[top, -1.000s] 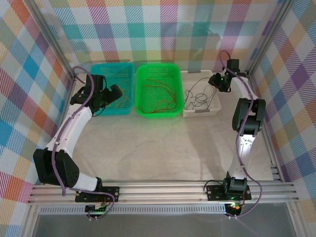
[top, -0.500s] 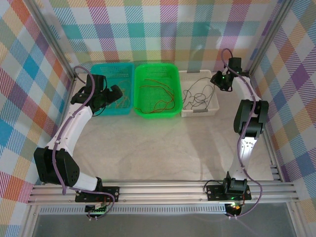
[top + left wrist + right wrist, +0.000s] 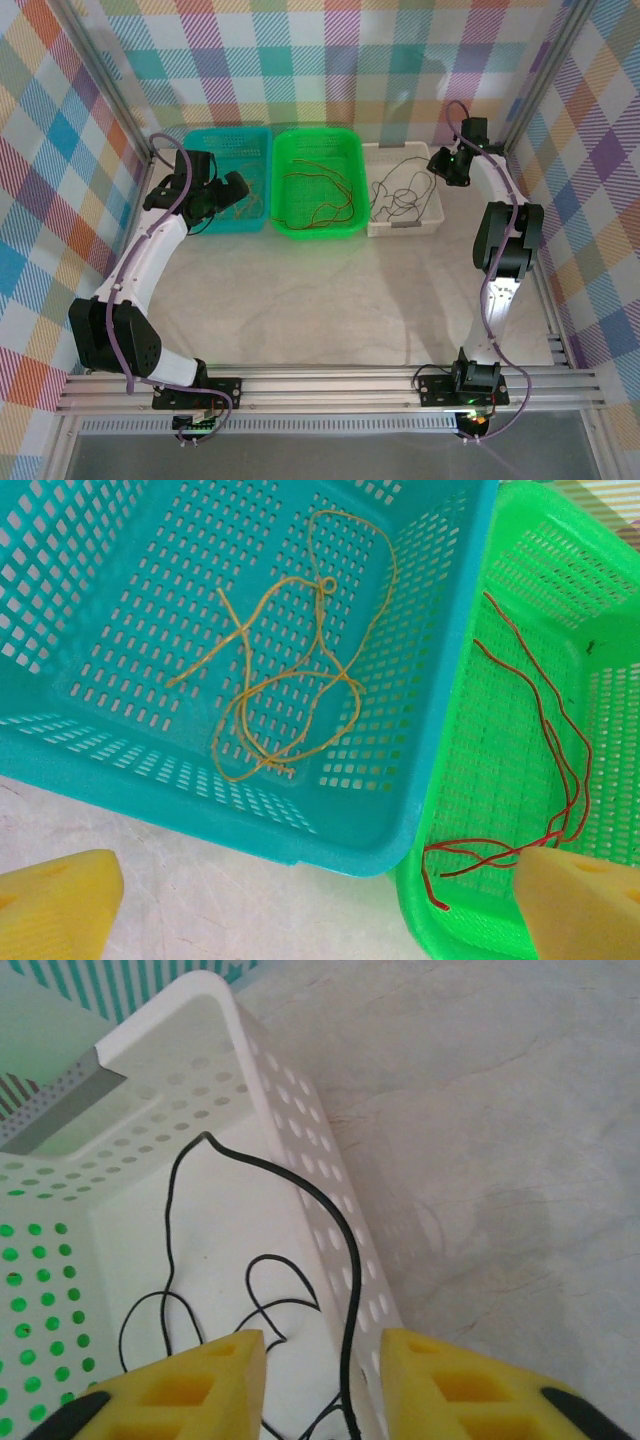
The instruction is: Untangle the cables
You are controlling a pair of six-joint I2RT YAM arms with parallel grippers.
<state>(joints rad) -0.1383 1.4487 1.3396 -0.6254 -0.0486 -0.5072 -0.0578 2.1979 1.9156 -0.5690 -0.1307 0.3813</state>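
1. Top view: three baskets sat in a row at the 12 o'clock end of the bench (image 3: 330, 290), with the teal basket (image 3: 215, 150) toward 11, the green basket (image 3: 320, 140) at 12 and the white basket (image 3: 405, 228) toward 1.
2. The left hand (image 3: 240, 190) hung over the teal basket. Its wrist view had the two yellow pads (image 3: 55, 900) way apart in the bottom corners, so it was spread wide with nothing in it.
3. The yellow-tan cable (image 3: 325, 583) lay loosely looped on the teal basket's floor, with a small knot-like loop near its 12 o'clock end.
4. The red cables (image 3: 470, 842) were strung along the green basket's floor, well apart from the tan one.
5. The right hand (image 3: 438, 163) was at the white basket's 2 o'clock corner. Its pads (image 3: 200, 1370) stood at a narrow gap.
6. The black cable (image 3: 347, 1300) arched up out of the white basket and ran down through that gap. I couldn't tell if it touched either pad. The rest curled on the basket floor.
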